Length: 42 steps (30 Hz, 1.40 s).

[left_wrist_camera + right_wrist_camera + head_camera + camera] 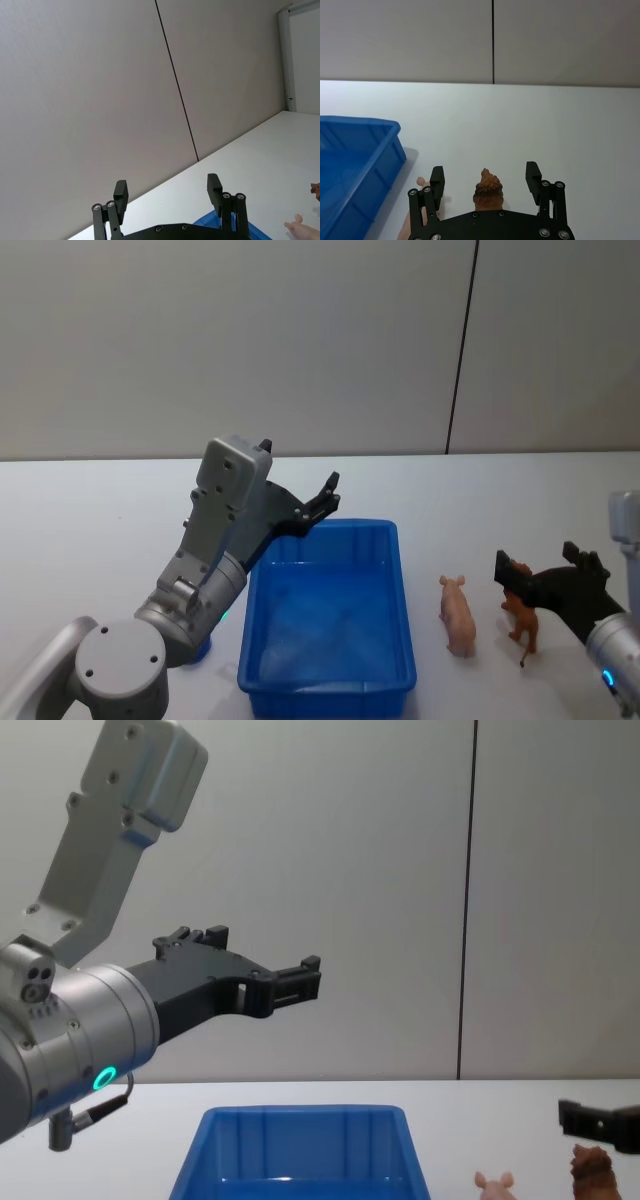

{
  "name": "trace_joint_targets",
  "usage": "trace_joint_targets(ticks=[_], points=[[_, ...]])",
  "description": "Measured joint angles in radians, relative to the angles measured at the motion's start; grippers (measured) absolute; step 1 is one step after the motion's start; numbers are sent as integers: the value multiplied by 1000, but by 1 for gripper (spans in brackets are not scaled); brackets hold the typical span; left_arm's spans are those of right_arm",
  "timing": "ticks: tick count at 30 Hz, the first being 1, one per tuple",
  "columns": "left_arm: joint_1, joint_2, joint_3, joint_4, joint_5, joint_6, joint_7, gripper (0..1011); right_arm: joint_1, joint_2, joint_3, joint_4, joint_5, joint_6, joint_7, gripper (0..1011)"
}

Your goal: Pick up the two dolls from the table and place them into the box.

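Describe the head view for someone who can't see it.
A blue box sits on a white table, with a pink pig doll and a brown doll to its right. The open right gripper straddles the brown doll; the open left gripper hovers over the box's far corner.

Lab (grey wall [300,340], white table [100,502])

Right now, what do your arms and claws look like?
Both arms are silver-grey: the left arm has a boxy housing, a glowing teal ring and a short cable; the right arm shows a blue light. The left claw and right claw are black, two-fingered, with screws.
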Motion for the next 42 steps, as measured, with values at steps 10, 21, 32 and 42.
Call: trace_joint_targets(ticks=[10,21,32,42], points=[[0,0,0,0,0,0,0,1001,1,-19,-7,26,-6,44,-38,1001],[0,0,0,0,0,0,0,1001,-5,-32,-10,51,-2,67,-55,1001],[0,0,0,0,0,0,0,1001,-6,-44,-13,89,4,74,-45,833],[0,0,0,0,0,0,0,1001,-6,-52,-14,120,5,79,-47,543]])
